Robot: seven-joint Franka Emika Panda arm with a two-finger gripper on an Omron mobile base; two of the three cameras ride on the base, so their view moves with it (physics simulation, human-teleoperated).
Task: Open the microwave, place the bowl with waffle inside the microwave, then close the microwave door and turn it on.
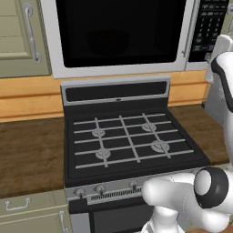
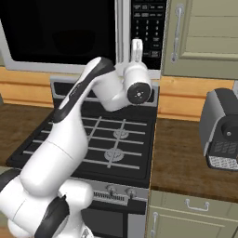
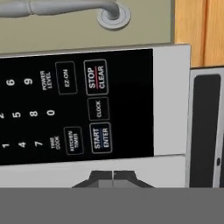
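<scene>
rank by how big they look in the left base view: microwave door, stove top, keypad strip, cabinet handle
1. Black-glass microwave door in its light grey frame, about level with
2. black gas stove top with grey grates; nearness makes it unsure.
3. Black keypad strip.
4. Grey metal cabinet handle.

You get flat, even rendered light with soft shadows, no glare; the keypad (image 3: 78, 109) lettering reads slightly soft and pixelated.
</scene>
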